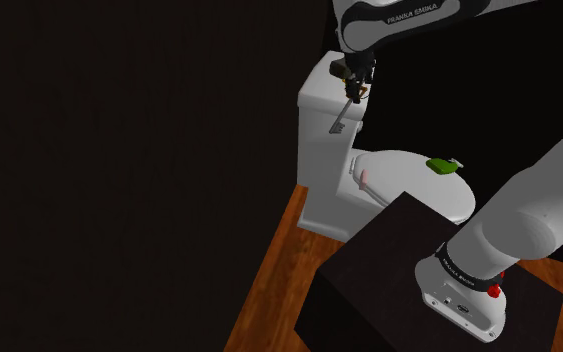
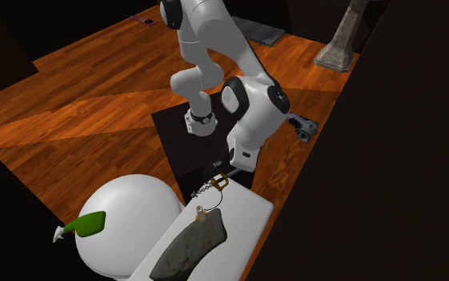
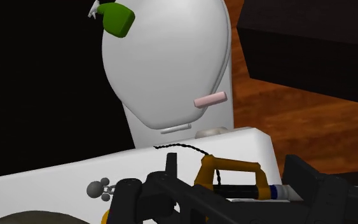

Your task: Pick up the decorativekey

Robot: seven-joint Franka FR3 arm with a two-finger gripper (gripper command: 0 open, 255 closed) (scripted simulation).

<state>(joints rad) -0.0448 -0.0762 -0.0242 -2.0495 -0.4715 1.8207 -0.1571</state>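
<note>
The decorative key [image 1: 341, 116] has a grey shaft, an orange-brown bow and a thin black cord. It hangs slanted from my black gripper [image 1: 355, 90] in front of the white toilet tank [image 1: 319, 105]. In the second exterior view the key [image 2: 215, 185] sits just under the gripper [image 2: 226, 174], above the tank's far end. In the wrist view the key's bow [image 3: 228, 170] lies between my fingers [image 3: 139, 194], which are shut on the key; the gripper [image 3: 225, 192] hovers over the tank lid [image 3: 56, 181].
A green bottle [image 2: 87, 226] and a small pink cylinder [image 3: 209, 99] lie on the white toilet lid [image 3: 165, 63]. A mottled grey lump [image 2: 189, 249] rests on the tank. The black stand [image 1: 399, 270] is close to the toilet, on a wooden floor [image 2: 95, 104].
</note>
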